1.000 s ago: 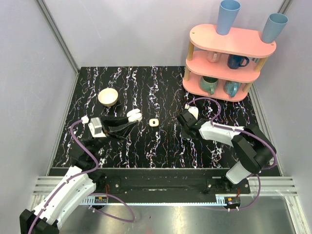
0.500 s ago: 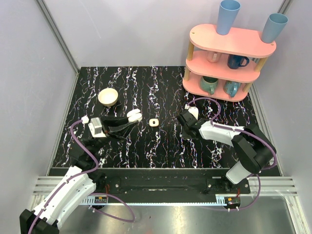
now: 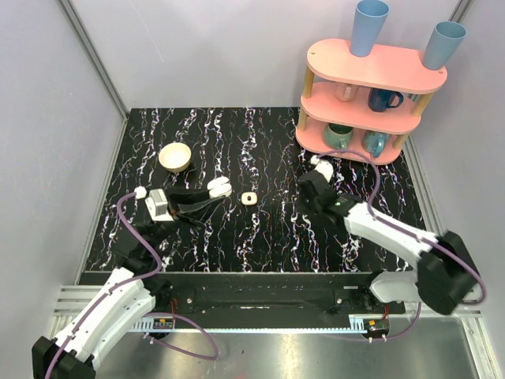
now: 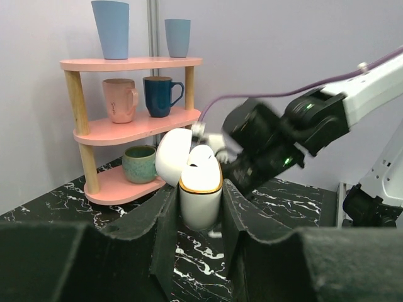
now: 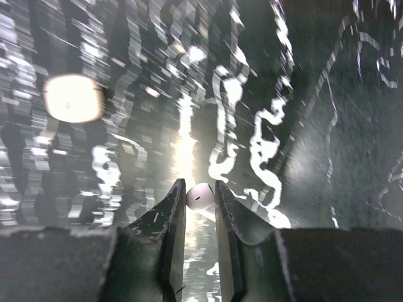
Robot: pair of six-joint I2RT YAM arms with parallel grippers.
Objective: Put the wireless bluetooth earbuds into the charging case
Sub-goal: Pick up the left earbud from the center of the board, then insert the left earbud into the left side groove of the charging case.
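Observation:
My left gripper (image 3: pixel 211 193) is shut on the white charging case (image 3: pixel 218 187) and holds it upright with its lid open. In the left wrist view the case (image 4: pixel 200 195) stands between the fingers (image 4: pixel 165 226), with a gold rim and the lid (image 4: pixel 172 155) tipped back to the left. A white rounded piece (image 4: pixel 201 155) sits in its top. My right gripper (image 3: pixel 309 193) is shut on one tiny white earbud (image 5: pixel 200 196), pinched at the fingertips above the marble table. The right gripper is to the right of the case, and apart from it.
A small white rounded-square piece (image 3: pixel 250 197) with a dark centre lies on the table between the grippers; it shows blurred in the right wrist view (image 5: pixel 73 97). A cream bowl (image 3: pixel 175 156) sits back left. A pink shelf (image 3: pixel 371 87) with mugs and blue cups stands back right.
The right arm has swung its elbow out to the right, and its gripper has shifted slightly back and to the right. The left arm and the case have barely moved.

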